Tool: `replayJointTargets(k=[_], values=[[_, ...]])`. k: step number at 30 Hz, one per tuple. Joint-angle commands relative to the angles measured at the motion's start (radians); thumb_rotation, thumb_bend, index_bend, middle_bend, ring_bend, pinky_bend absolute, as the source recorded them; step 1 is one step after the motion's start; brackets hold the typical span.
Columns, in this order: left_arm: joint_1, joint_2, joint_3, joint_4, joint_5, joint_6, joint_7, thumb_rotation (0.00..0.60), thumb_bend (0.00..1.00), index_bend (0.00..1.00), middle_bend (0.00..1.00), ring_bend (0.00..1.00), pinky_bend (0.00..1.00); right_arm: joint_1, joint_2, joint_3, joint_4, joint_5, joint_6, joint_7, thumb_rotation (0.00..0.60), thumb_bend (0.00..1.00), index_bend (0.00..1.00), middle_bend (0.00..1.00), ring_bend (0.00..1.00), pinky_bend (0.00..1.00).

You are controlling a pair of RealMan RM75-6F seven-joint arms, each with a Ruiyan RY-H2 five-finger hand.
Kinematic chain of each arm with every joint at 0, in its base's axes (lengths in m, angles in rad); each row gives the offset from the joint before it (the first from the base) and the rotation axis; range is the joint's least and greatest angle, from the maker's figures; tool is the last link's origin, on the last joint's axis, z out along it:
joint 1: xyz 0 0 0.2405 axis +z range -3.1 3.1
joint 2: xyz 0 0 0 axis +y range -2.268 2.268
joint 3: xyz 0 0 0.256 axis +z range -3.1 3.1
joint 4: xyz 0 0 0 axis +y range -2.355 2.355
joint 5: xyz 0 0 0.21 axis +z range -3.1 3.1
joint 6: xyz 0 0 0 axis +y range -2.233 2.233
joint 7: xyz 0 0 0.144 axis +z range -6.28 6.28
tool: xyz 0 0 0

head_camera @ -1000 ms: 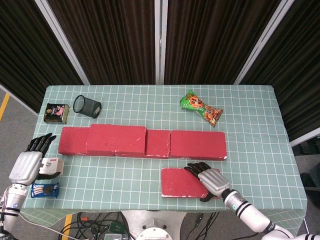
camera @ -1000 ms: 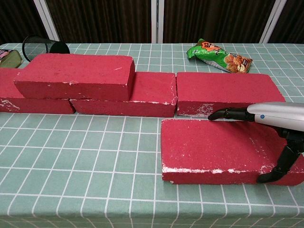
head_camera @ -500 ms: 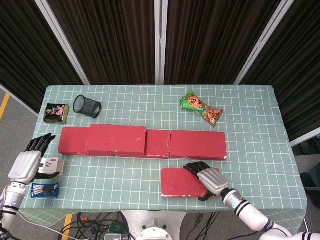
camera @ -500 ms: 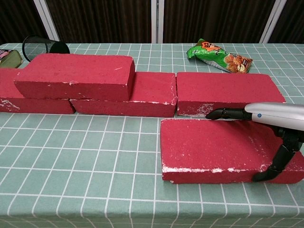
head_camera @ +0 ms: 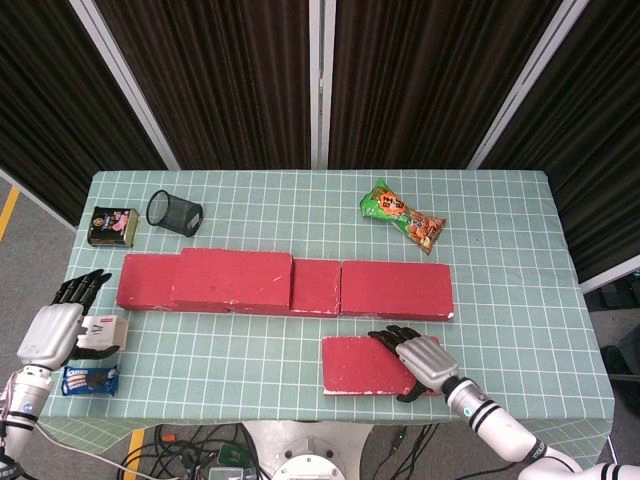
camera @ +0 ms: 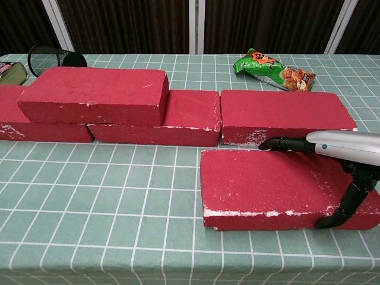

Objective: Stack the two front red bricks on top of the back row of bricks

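Lying directly under the right hand (head_camera: pixel 418 358), the front brick (head_camera: pixel 372 364) runs left to right, its long axis parallel to the back row (head_camera: pixel 395 289) just beyond the fingertips. The hand sits over the brick's right end: in the chest view the fingers (camera: pixel 285 143) reach flat across the top towards the far edge, while the thumb hooks down over the near face at the right corner. That looks like a grasp across the short width, so the hand appears to be holding the brick, though whether it is squeezing firmly cannot be told. The brick rests flat on the table (head_camera: pixel 250 360).

Most of the brick's length extends to the left of the hand, so a lift would probably be off-balance and the left end may sag. The right-hand brick of the back row lies straight ahead of the hand, near, with only a narrow gap between them; the move it calls for is likely up and forward.

Well off to the left, the left hand (head_camera: pixel 55 330) hangs at the table edge with fingers apart, holding nothing, beside a small white box (head_camera: pixel 105 329). The stacked brick (head_camera: pixel 232 278) already sits on the row's left part, far from the right hand.
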Motion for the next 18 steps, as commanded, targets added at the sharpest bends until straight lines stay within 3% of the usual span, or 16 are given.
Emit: replayJointTargets(k=[1, 10, 18], values=[[0.002, -0.001, -0.001, 0.002, 0.001, 0.0, -0.003, 0.6, 0.0, 0.04, 0.0, 0.0, 0.0, 0.0, -0.002, 0.001, -0.001, -0.001, 0.008, 0.002, 0.6, 0.0, 0.0, 0.14, 0.05, 0.14], [0.007, 0.0, -0.004, 0.001, 0.006, -0.003, -0.003, 0.6, 0.0, 0.04, 0.0, 0.0, 0.0, -0.012, -0.005, -0.002, -0.004, -0.009, 0.051, -0.001, 0.6, 0.05, 0.01, 0.26, 0.18, 0.3], [0.014, 0.004, -0.007, -0.007, 0.014, 0.007, -0.002, 0.6, 0.0, 0.04, 0.0, 0.0, 0.0, -0.007, 0.08, 0.032, -0.075, -0.081, 0.101, 0.045, 0.6, 0.05, 0.01, 0.24, 0.18, 0.28]])
